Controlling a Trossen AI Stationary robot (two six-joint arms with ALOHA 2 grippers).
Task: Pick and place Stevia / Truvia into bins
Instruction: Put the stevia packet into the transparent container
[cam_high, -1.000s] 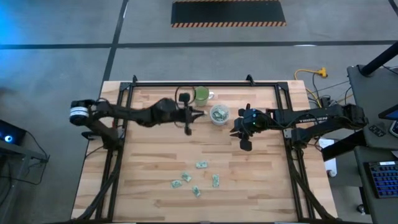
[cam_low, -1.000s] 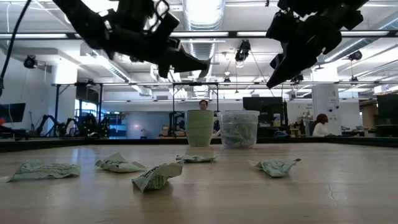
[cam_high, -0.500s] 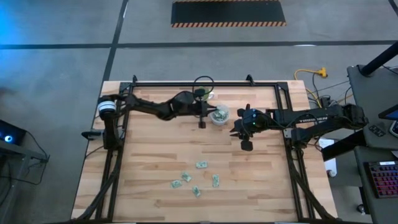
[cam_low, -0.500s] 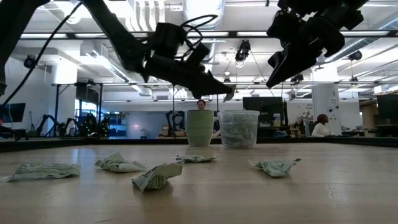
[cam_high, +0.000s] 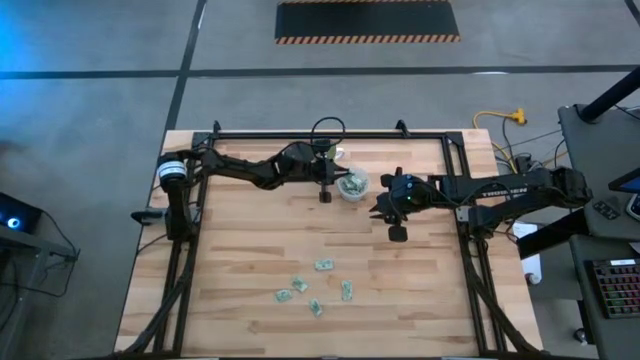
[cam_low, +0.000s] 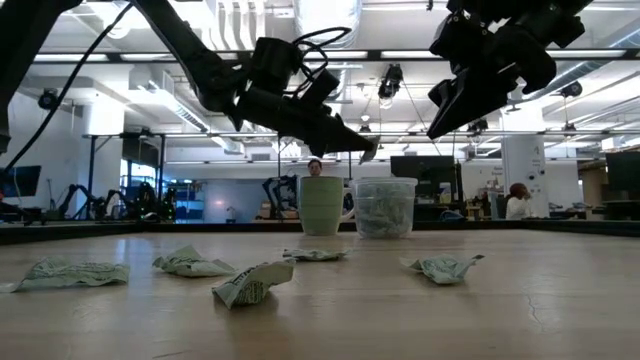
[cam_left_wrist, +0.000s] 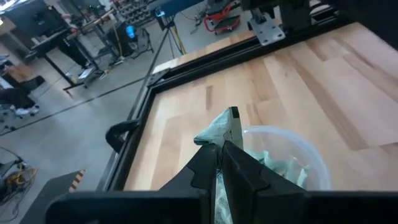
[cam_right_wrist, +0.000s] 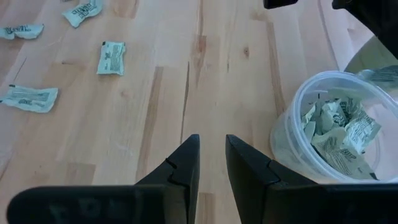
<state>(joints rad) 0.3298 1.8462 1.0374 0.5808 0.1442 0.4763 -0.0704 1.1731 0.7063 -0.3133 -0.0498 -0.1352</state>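
A clear plastic cup (cam_high: 352, 185) holding several pale green sachets stands at the far middle of the table. It also shows in the low view as the cup (cam_low: 385, 207) and in the right wrist view as the cup (cam_right_wrist: 329, 134). My left gripper (cam_left_wrist: 221, 146) hovers over the cup's rim, shut on one sachet (cam_left_wrist: 214, 130). My right gripper (cam_right_wrist: 211, 155) hangs to the right of the cup, above the table, open with nothing between its fingers. Several loose sachets (cam_high: 315, 288) lie flat on the near middle of the table. My left gripper pinches one pale green sachet (cam_left_wrist: 216, 127) between its two fingertips. The sachet sticks out past the tips. The fingers come from the table's left, slanting slightly down. The sachet is lifted clear, above the clear cup (cam_left_wrist: 280, 162) and its contents.
A green mug (cam_high: 325, 152) stands just beyond the clear cup, also seen as the mug (cam_low: 321, 205) in the low view. A black frame (cam_high: 330, 133) runs along the table's far and side edges. Bare wood lies between the cup and the loose sachets (cam_low: 250, 283).
My left gripper, shut on the sachet, has travelled toward the table's right and a little down, from left of the green mug to over the clear cup. It has stayed there for the last half second. The loose sachets have not moved.
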